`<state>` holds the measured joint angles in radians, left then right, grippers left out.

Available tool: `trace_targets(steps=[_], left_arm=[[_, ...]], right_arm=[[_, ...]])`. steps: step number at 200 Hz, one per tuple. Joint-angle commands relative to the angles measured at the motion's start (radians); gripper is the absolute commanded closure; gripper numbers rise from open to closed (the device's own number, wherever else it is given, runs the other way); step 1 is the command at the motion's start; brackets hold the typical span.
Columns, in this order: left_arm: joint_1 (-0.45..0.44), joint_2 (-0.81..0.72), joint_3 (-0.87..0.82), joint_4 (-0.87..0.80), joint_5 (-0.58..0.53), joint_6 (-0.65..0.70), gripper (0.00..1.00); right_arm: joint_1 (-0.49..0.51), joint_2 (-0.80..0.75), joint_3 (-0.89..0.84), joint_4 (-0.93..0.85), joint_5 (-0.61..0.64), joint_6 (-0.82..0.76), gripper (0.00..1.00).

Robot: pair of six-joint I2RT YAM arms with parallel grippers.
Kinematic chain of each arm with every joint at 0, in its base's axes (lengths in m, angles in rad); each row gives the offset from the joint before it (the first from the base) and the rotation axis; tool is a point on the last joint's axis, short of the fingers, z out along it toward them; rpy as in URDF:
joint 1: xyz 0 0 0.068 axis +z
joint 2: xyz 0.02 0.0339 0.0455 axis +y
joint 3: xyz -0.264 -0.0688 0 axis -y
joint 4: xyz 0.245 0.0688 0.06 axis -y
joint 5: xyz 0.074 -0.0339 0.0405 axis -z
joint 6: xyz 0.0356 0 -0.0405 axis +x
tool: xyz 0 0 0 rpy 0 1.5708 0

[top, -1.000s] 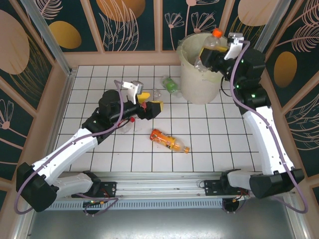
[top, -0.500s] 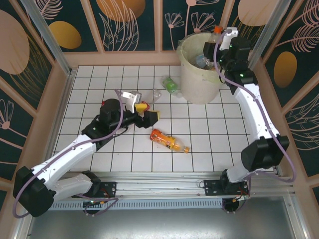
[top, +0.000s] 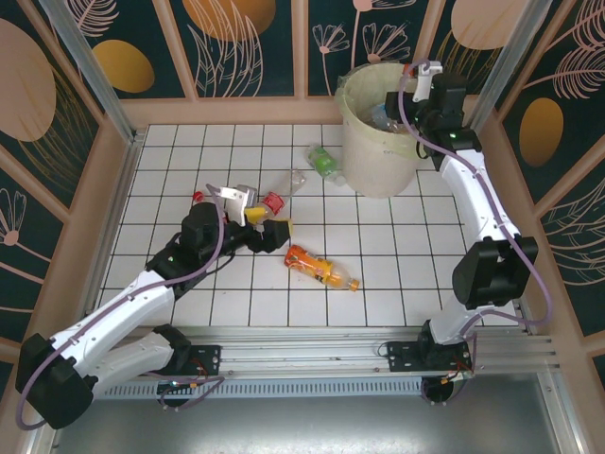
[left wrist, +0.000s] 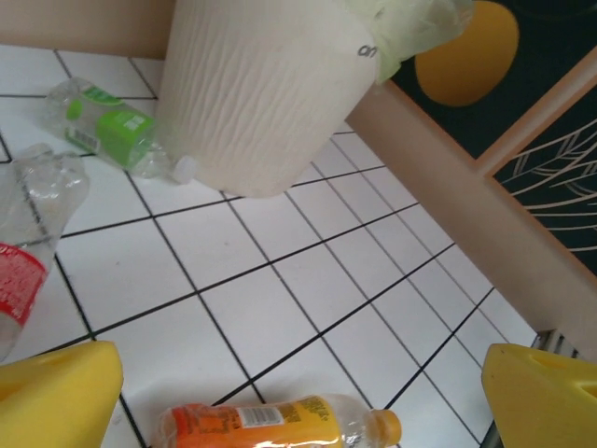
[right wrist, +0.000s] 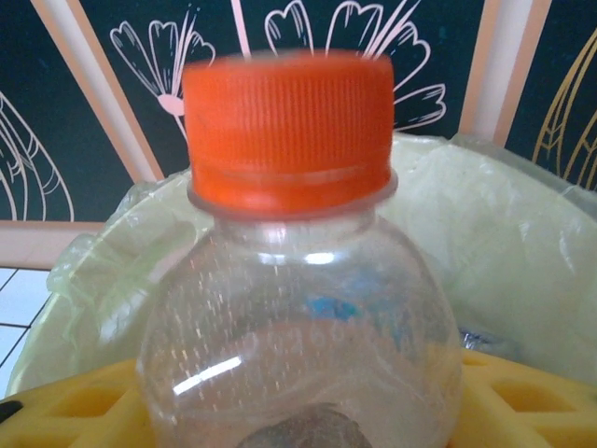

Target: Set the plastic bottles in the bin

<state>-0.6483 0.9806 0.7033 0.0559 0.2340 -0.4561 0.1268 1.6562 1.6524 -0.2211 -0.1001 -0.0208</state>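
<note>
Three bottles lie on tiles by one bin (left wrist: 261,93): green-label bottle (left wrist: 110,131), red-label bottle (left wrist: 20,280), orange bottle (left wrist: 270,425); the print is unreadable. Left gripper (left wrist: 298,392) is wide. Right gripper (right wrist: 298,420) has one orange-capped bottle (right wrist: 298,280) between its fingers, and I cannot tell if it grips.

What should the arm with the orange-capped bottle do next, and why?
Probably open the right gripper fully to let the orange-capped bottle drop. The bottle sits between the yellow fingers, with the bin's bag-lined rim just behind and below it, so it should land inside.
</note>
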Motion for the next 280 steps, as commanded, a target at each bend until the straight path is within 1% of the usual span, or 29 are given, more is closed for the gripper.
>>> trace_targets(steps=[1,28,61,76,90,108,112,133,149,163,187,203,223,233,244,262,280], left_arm=[[-0.004,0.004,0.035,-0.081,-0.063,0.053,0.01],[-0.004,0.021,0.075,-0.125,-0.124,0.126,0.02],[-0.004,0.097,0.164,-0.199,-0.187,0.219,0.01],[-0.004,0.127,0.187,-0.216,-0.224,0.247,0.02],[-0.004,0.162,0.210,-0.234,-0.255,0.271,0.01],[-0.004,0.231,0.262,-0.273,-0.298,0.269,0.02],[-0.001,0.250,0.262,-0.279,-0.305,0.263,0.02],[-0.002,0.356,0.374,-0.311,-0.314,0.218,0.01],[-0.002,0.439,0.441,-0.321,-0.314,0.138,0.02],[-0.002,0.510,0.506,-0.323,-0.287,0.060,0.01],[-0.003,0.645,0.638,-0.350,-0.263,-0.119,0.02],[-0.002,0.725,0.726,-0.354,-0.258,-0.202,0.01],[-0.002,0.875,0.867,-0.388,-0.252,-0.285,0.01],[0.000,0.939,0.941,-0.410,-0.236,-0.312,0.02],[0.002,0.998,0.988,-0.397,-0.212,-0.327,0.01],[0.004,1.047,1.006,-0.347,-0.195,-0.348,0.02],[0.004,1.036,0.979,-0.311,-0.192,-0.328,0.02]], right_arm=[[-0.004,-0.012,-0.021,-0.002,-0.037,0.006,0.32],[-0.003,-0.040,-0.032,-0.002,-0.022,0.007,0.22],[-0.004,-0.129,-0.066,-0.008,-0.007,0.020,0.16],[-0.003,-0.196,-0.124,-0.002,-0.018,0.031,0.15],[-0.003,-0.283,-0.211,0.027,-0.055,0.058,0.14],[0.000,-0.391,-0.336,0.062,-0.118,0.108,0.14],[0.001,-0.416,-0.364,0.068,-0.130,0.123,0.14],[0.023,-0.542,-0.497,0.090,-0.196,0.184,0.14],[0.066,-0.623,-0.579,0.076,-0.174,0.216,0.14],[0.111,-0.682,-0.633,0.055,-0.143,0.239,0.14],[0.185,-0.767,-0.705,0.014,-0.096,0.291,0.14],[0.214,-0.826,-0.756,-0.004,-0.094,0.321,0.14],[0.235,-0.904,-0.818,-0.022,-0.109,0.346,0.13],[0.235,-0.938,-0.843,-0.034,-0.128,0.351,0.12],[0.236,-0.967,-0.865,-0.049,-0.159,0.343,0.11],[0.236,-0.988,-0.885,-0.079,-0.186,0.331,0.11],[0.237,-0.985,-0.903,-0.079,-0.217,0.319,0.11]])
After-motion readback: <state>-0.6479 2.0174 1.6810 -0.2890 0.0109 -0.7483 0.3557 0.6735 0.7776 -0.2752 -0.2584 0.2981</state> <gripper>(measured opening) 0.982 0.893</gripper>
